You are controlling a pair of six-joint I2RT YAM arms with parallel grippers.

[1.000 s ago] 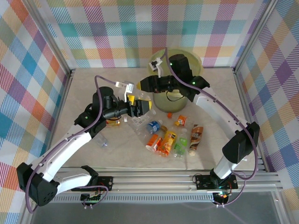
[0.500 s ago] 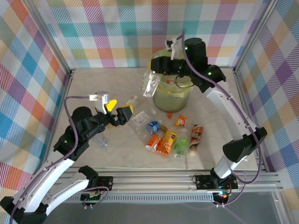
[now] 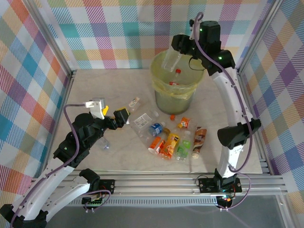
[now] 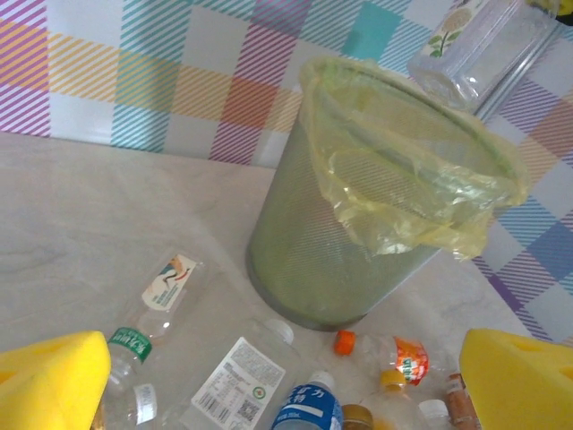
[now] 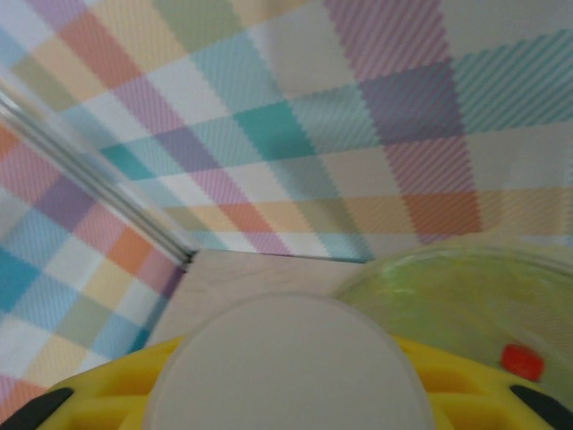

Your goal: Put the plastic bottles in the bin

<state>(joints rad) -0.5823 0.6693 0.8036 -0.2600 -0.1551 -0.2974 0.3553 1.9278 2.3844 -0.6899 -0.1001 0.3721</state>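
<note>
I see a pale olive-green bin (image 3: 173, 99) with a translucent yellow bag (image 4: 421, 206) and a clear bottle (image 4: 479, 45). The other bottles (image 3: 170, 142) wear blue, orange, green and brown labels. The desk (image 3: 85, 90) is pale marbled beige, the walls (image 3: 118, 28) pastel plaid.

walls (image 3: 118, 28): pastel plaid | tabletop (image 3: 95, 85): pale, perhaps marbled | front rail (image 3: 161, 189): aluminium

— What is the right gripper (image 3: 179, 46) doing?
— It is carrying the clear bottle (image 3: 170, 60) up and away from the left gripper (image 3: 113, 114). The bottle is now hanging just below its fingers, over the bin (image 3: 173, 97).
— And the left gripper?
— It is pulling back empty, jaws apart, with the other plastic bottles (image 3: 168, 142) now lying ahead of it.
</note>
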